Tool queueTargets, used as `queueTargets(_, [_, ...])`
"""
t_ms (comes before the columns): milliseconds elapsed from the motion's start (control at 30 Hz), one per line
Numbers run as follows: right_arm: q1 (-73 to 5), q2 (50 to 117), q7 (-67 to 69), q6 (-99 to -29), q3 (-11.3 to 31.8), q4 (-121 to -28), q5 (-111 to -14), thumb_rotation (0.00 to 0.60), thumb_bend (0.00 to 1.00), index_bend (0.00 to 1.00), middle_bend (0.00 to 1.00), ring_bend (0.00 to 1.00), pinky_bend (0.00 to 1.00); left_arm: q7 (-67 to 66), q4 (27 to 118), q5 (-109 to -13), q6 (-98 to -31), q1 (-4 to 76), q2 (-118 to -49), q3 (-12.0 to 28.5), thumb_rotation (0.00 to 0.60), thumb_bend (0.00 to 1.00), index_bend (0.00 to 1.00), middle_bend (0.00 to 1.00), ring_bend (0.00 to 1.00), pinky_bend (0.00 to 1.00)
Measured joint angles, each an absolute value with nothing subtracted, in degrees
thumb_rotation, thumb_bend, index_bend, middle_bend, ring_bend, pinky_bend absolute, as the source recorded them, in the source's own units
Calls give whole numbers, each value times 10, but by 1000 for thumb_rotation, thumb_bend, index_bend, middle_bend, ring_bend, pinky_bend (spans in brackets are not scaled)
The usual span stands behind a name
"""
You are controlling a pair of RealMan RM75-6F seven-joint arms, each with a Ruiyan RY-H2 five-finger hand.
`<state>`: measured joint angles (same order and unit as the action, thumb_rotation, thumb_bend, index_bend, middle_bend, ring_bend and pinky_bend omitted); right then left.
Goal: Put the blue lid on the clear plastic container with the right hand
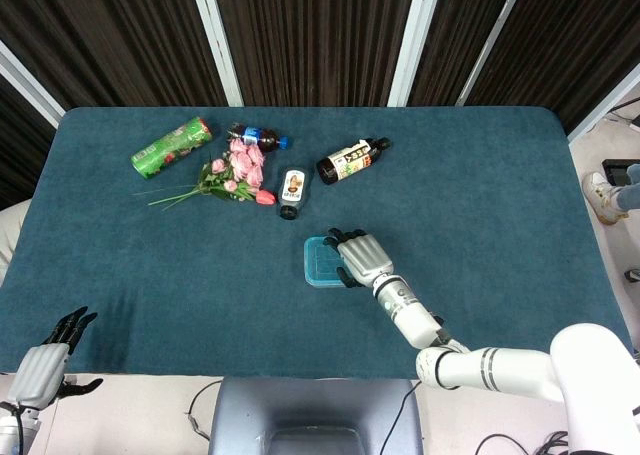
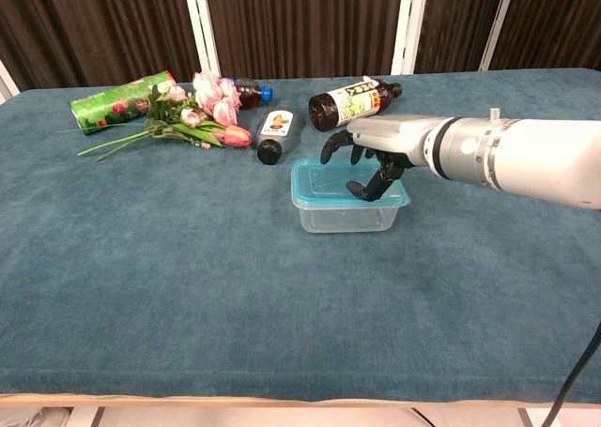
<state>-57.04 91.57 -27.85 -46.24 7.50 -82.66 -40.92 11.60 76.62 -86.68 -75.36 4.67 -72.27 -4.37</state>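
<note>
The clear plastic container (image 2: 343, 219) stands near the middle of the blue-green table, with the blue lid (image 2: 324, 188) lying flat on top of it. In the head view the lid (image 1: 317, 262) shows as a light blue rectangle. My right hand (image 2: 376, 150) hovers over the lid's right half, palm down, with its dark fingertips (image 2: 362, 191) touching the lid's top. It grips nothing. The head view shows the same hand (image 1: 363, 259) covering the lid's right edge. My left hand (image 1: 42, 365) hangs off the table's near left corner, fingers apart and empty.
Behind the container lie a small grey bottle (image 2: 273, 133) and a dark labelled bottle (image 2: 352, 101). Further left are a pink flower bouquet (image 2: 192, 114), a blue-capped cola bottle (image 1: 256, 135) and a green can (image 2: 120, 101). The table's near edge (image 2: 282, 399) runs along the bottom.
</note>
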Motion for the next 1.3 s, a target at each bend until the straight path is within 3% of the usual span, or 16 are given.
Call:
queueTargets(733, [-558, 880, -267, -503, 90, -898, -453, 600, 373, 309, 209, 268, 307, 114, 767, -866, -750, 48, -723, -44, 600, 487, 110, 2, 0, 350])
queueTargets(1300, [-594, 914, -299, -487, 101, -875, -417, 600, 374, 330, 210, 275, 314, 121, 764, -864, -749, 46, -723, -45, 600, 487, 110, 8, 0, 351])
